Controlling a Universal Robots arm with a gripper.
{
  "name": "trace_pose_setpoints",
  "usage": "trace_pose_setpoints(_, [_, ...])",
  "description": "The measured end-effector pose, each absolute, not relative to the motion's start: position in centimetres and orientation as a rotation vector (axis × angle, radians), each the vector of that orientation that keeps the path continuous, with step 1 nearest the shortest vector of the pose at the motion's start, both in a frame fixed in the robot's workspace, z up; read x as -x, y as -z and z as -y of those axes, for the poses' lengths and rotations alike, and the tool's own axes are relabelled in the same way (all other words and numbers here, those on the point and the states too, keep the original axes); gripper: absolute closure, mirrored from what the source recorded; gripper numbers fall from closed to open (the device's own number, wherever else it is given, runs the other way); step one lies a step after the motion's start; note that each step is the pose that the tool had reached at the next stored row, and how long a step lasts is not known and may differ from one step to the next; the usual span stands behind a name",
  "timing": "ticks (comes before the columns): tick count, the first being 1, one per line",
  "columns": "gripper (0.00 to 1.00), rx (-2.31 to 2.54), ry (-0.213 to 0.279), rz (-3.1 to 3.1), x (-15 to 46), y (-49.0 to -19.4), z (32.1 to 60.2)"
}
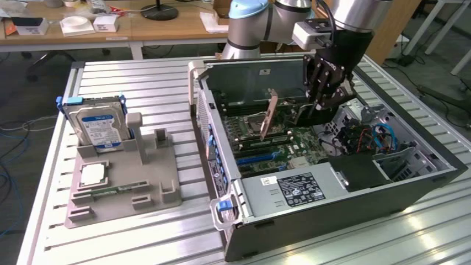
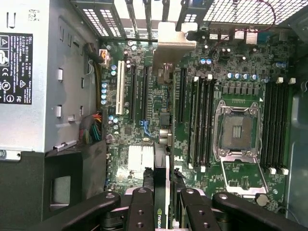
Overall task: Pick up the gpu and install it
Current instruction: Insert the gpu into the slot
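Observation:
The gpu [image 1: 267, 113] hangs on edge inside the open computer case [image 1: 412, 185], a little above the motherboard [image 1: 294, 146]. My gripper [image 1: 324, 107] reaches down from above and is shut on it. In the wrist view the gpu [image 2: 161, 163] is a thin dark card seen edge-on between the black fingers [image 2: 140, 207] of the gripper [image 2: 161, 195]. Its metal bracket [image 2: 173, 45] points at the case's rear slot openings. The card lies along the long expansion slots [image 2: 144, 94] near the middle of the board; I cannot tell whether it touches one.
The power supply [image 1: 290, 187] fills the case's near corner. The empty CPU socket [image 2: 238, 130] and memory slots [image 2: 202, 120] lie beside the card. Outside the case, at the exterior view's left, a grey fixture [image 1: 147, 190] holds a hard drive [image 1: 99, 124] and small parts.

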State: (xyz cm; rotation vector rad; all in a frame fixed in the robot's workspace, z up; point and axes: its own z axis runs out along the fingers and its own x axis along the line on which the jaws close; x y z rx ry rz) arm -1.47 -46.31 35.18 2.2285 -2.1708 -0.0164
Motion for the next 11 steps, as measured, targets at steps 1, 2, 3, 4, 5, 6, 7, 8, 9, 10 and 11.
trace_pose_setpoints(1, [0.74, -2.228, 0.016, 2.171, 1.5, -35.2, 46.3])
trace_pose_setpoints(2, [0.74, -2.229, 0.016, 2.171, 1.5, -35.1, 46.3])
trace_pose_setpoints(3, [0.74, -2.228, 0.017, 2.171, 1.5, -35.1, 46.3])
trace_pose_setpoints(4, [0.74, -2.228, 0.017, 2.171, 1.6, -35.0, 46.3])
trace_pose_setpoints(5, [0.74, -2.228, 0.016, 2.171, 1.9, -34.8, 46.3])
trace_pose_setpoints(6, [0.74, -2.228, 0.016, 2.171, 2.2, -34.7, 46.2])
trace_pose_setpoints(7, [0.74, -2.229, 0.016, 2.171, 2.5, -34.6, 46.2])
trace_pose_setpoints(8, [0.74, -2.228, 0.017, 2.171, 2.8, -34.4, 46.2])
trace_pose_setpoints(9, [0.74, -2.228, 0.017, 2.171, 3.0, -34.3, 46.1])
trace_pose_setpoints(10, [0.74, -2.228, 0.016, 2.171, 3.1, -34.1, 46.1])
trace_pose_setpoints(11, [0.74, -2.229, 0.014, 2.172, 3.2, -33.9, 46.0])
